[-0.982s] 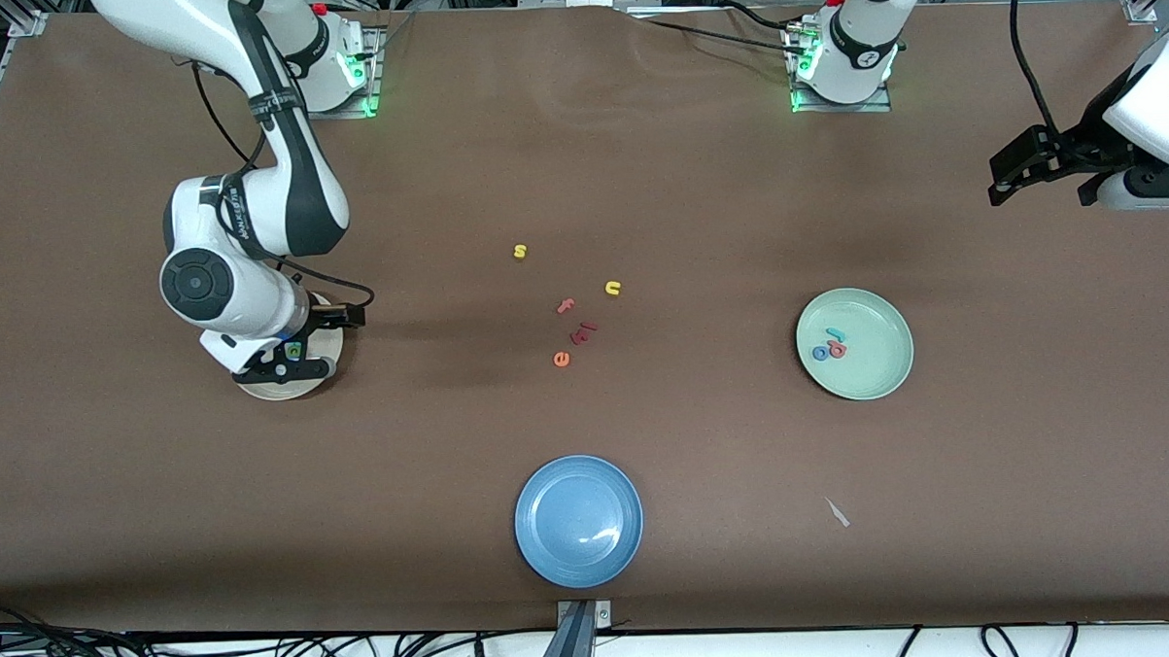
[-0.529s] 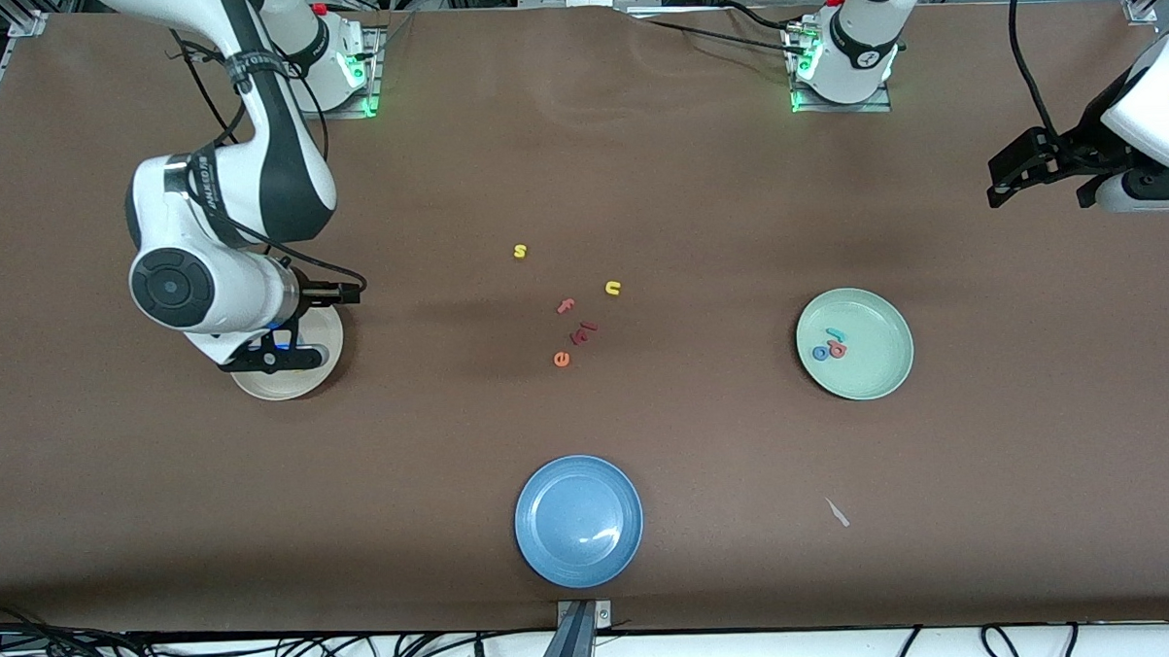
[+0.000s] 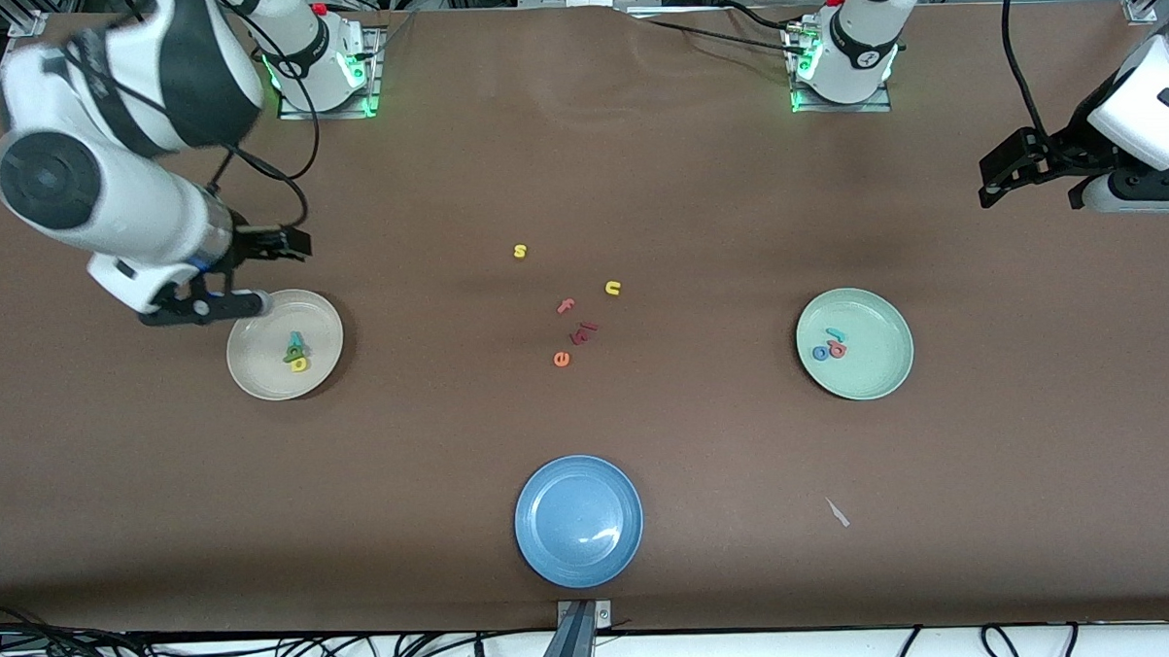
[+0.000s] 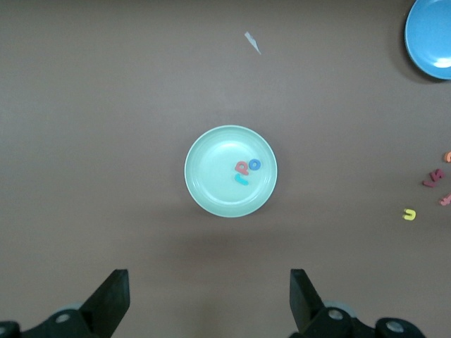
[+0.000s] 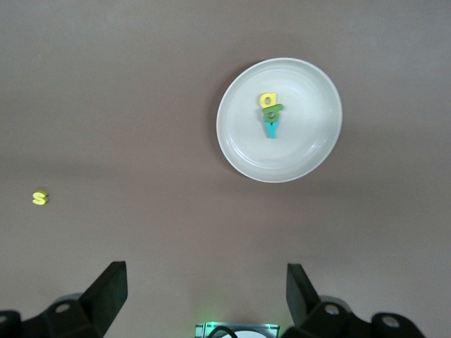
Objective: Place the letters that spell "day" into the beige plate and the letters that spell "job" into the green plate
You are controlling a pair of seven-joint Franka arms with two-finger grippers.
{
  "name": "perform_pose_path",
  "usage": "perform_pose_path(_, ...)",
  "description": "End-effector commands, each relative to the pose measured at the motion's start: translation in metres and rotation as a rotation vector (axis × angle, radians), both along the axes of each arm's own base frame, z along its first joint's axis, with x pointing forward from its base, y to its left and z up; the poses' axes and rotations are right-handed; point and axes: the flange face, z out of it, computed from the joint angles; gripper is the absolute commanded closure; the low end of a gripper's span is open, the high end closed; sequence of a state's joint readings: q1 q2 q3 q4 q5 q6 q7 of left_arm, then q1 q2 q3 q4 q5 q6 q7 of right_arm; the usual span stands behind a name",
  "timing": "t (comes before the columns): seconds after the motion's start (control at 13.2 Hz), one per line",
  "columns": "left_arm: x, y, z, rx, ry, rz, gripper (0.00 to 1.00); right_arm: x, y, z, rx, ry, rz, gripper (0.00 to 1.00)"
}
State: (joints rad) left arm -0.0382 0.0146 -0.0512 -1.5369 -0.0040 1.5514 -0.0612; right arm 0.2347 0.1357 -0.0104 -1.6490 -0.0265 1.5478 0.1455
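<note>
The beige plate (image 3: 256, 374) (image 5: 243, 151) holds a yellow "a" (image 3: 300, 365) (image 5: 267, 100), an olive-green "d" (image 3: 294, 354) (image 5: 272, 111) and a teal "y" (image 3: 295, 339) (image 5: 271, 128), bunched together. In the green plate (image 3: 878, 367) (image 4: 211, 176) lie a teal "j" (image 3: 836, 335) (image 4: 242, 179), a blue "o" (image 3: 820, 353) (image 4: 254, 164) and a salmon-red "b" (image 3: 837, 350) (image 4: 242, 168). My right gripper (image 3: 247, 275) (image 5: 206, 271) hangs open and empty, high over the table beside the beige plate's rim. My left gripper (image 3: 1032, 182) (image 4: 208, 274) waits open and empty over the left arm's end of the table.
Loose letters lie mid-table: a yellow "s" (image 3: 520, 251), a yellow "u" (image 3: 612, 288), a pink "f" (image 3: 566, 306), dark red pieces (image 3: 585, 331) and an orange "e" (image 3: 561, 358). A blue plate (image 3: 579, 521) sits near the front edge, a white scrap (image 3: 837, 512) beside it.
My right arm has risen off the beige plate and swung toward its own end of the table, uncovering the three letters in it. The left arm has barely moved.
</note>
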Motion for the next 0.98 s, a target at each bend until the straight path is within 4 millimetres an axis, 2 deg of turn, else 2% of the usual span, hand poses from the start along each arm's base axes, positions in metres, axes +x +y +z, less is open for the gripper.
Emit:
perform_pose_path(0.0, 0.005, -0.001, 0.004, 0.021, -0.022, -0.005, 0.0, -0.027, -0.028, 0.049, -0.002, -0.018, 0.008, 0.0)
perform_pose_path(0.3, 0.005, -0.002, 0.003, 0.022, -0.014, -0.008, 0.0, -0.031, -0.057, 0.086, -0.025, -0.054, -0.036, 0.0)
perform_pose_path(0.38, 0.005, -0.001, 0.005, 0.02, -0.02, -0.008, 0.0, -0.034, -0.074, 0.092, -0.018, -0.056, -0.067, 0.0)
perform_pose_path(0.53, 0.006, -0.003, 0.002, 0.021, -0.016, -0.007, 0.0, -0.034, -0.099, 0.095, -0.01, -0.06, -0.112, 0.0)
perform_pose_path(0.76, 0.006, -0.006, 0.001, 0.023, -0.013, -0.019, 0.0, -0.03, -0.119, 0.093, 0.067, -0.07, -0.112, 0.0)
perform_pose_path(0.91, 0.003, -0.028, 0.0, 0.035, -0.014, -0.058, 0.0, -0.029, -0.121, 0.087, 0.076, -0.073, -0.067, 0.0)
